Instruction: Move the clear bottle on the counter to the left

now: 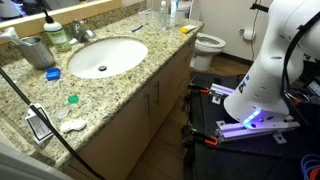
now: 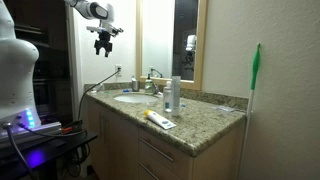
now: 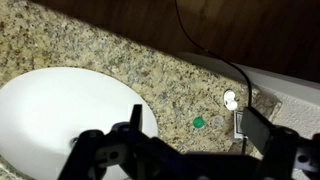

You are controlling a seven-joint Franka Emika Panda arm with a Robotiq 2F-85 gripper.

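The small clear plastic bottle (image 2: 167, 101) is seen on the speckled beige stone counter (image 2: 205, 118), just past the white oval sink (image 2: 130, 98). The black claw (image 2: 104, 45) is held high above the sink, spread wide and empty. Nothing is moved yet.

The bench (image 1: 100, 92) is speckled granite, polished and smooth. Its sink (image 1: 105, 57) is glossy white. The cabinets (image 1: 150, 105) below look like matt tan wood.
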